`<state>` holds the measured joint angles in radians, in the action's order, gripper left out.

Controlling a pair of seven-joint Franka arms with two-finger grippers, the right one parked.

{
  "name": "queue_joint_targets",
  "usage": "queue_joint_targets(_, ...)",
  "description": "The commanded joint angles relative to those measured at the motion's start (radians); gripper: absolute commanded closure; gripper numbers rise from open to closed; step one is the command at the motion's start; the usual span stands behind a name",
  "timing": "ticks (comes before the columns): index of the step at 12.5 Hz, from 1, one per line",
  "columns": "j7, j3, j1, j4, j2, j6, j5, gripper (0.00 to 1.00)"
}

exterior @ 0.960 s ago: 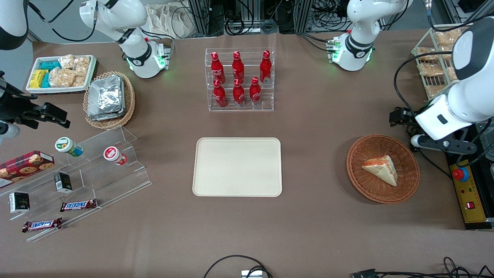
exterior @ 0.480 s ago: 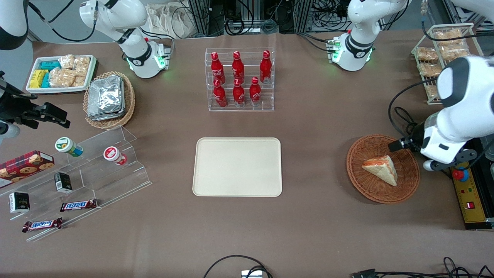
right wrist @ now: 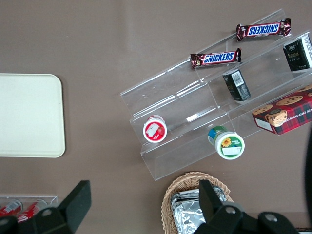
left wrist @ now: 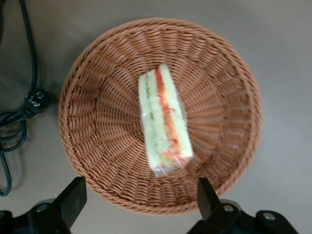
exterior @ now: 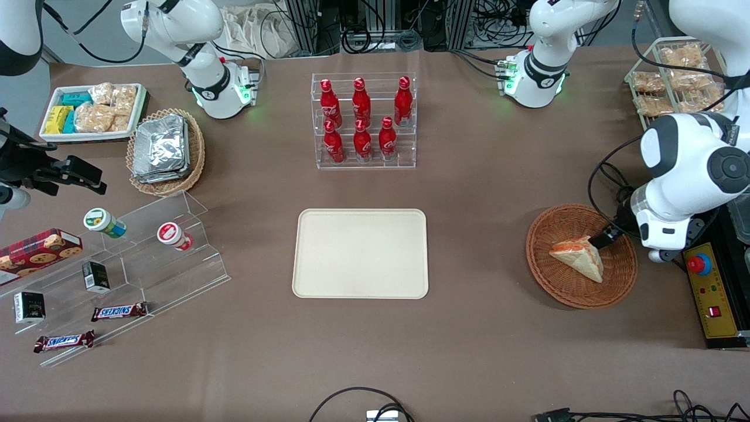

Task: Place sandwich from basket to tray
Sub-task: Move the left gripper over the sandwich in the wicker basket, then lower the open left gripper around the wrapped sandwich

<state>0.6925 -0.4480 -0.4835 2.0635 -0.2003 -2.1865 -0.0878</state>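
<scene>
From the front, my gripper (exterior: 603,239) hangs over the basket (exterior: 581,255) at my end of the table, a dark fingertip just beside the sandwich (exterior: 579,257). The sandwich lies in the basket, orange filling showing along its edge. The tray (exterior: 361,253) sits mid-table, well apart from the basket, nothing on it. Farther from the camera than the tray stands a clear rack of red Coca-Cola bottles (exterior: 362,119). Toward the parked arm's end, two Snickers bars (exterior: 119,311) lie on a clear stepped stand, with a red cookie box (exterior: 38,251) beside it, and a lighter wicker basket of foil packs (exterior: 165,150) near a white tray of snack packets (exterior: 92,111).

On my wrist camera, my fingers (left wrist: 72,200) are spread wide, one tip over the table outside the basket (left wrist: 102,78) rim, the other just over it. The wrapped sandwich (left wrist: 164,119) lies between them, red and green layers up. A black cable (left wrist: 24,105) runs beside the basket.

The right wrist view reads "SNICKERS" on both bars (right wrist: 215,58).
</scene>
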Motion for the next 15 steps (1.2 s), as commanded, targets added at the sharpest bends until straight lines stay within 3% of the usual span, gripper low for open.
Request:
queue_joint_targets(1,0.030,-0.014,-0.020,0.009,-0.077,-0.071,-0.009,0.00)
queue_joint_targets(8,0.119,-0.015,-0.006,0.014,-0.155,-0.144,-0.007,0.00)
queue_joint_targets(13,0.144,-0.037,-0.006,-0.112,-0.120,0.066,-0.003,0.00)
queue_joint_targets(15,0.142,-0.037,-0.001,-0.106,-0.148,0.042,-0.013,0.00)
